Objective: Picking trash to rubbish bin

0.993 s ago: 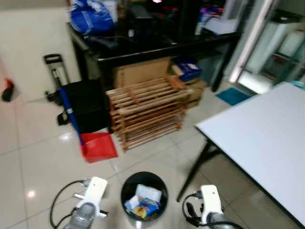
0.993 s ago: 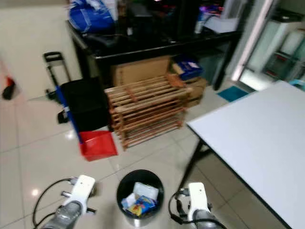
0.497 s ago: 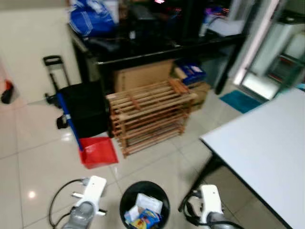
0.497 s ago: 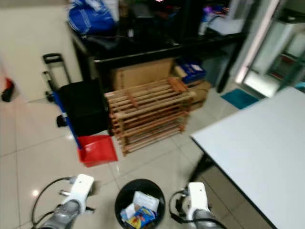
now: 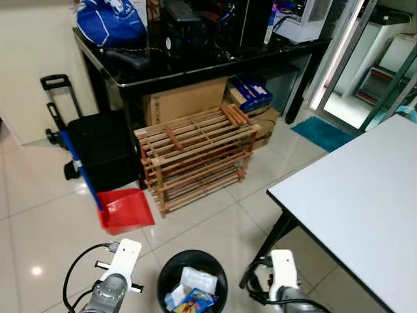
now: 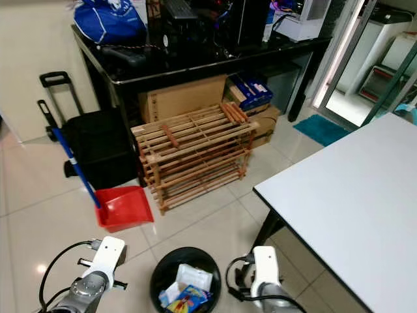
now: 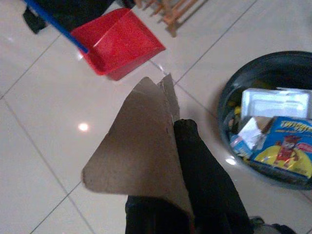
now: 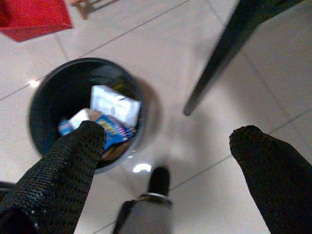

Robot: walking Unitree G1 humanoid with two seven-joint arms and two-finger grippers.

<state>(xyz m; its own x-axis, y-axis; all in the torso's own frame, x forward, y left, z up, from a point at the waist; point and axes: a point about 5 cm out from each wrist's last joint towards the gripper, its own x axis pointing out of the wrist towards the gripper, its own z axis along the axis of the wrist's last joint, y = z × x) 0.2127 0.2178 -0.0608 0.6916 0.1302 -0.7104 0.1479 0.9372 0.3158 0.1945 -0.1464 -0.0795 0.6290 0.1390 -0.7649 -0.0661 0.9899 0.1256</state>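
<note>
1. Two grippers hang low over the tiled floor [image 5: 39, 228], one on each side of the black bin [image 5: 191, 282].
2. Our left gripper [image 7: 183, 146] is clamped on a piece of brown cardboard [image 7: 139, 151], left of the bin.
3. Our right gripper [image 8: 168, 156] is spread wide with nothing between its fingers.
4. The bin holds wrappers [image 7: 285, 153]; the red dustpan [image 5: 125, 210] lies farther left, and the white table [image 5: 365, 202] stands right.

Head downward; wrists floorward (shared bin [image 5: 192, 287])
</note>
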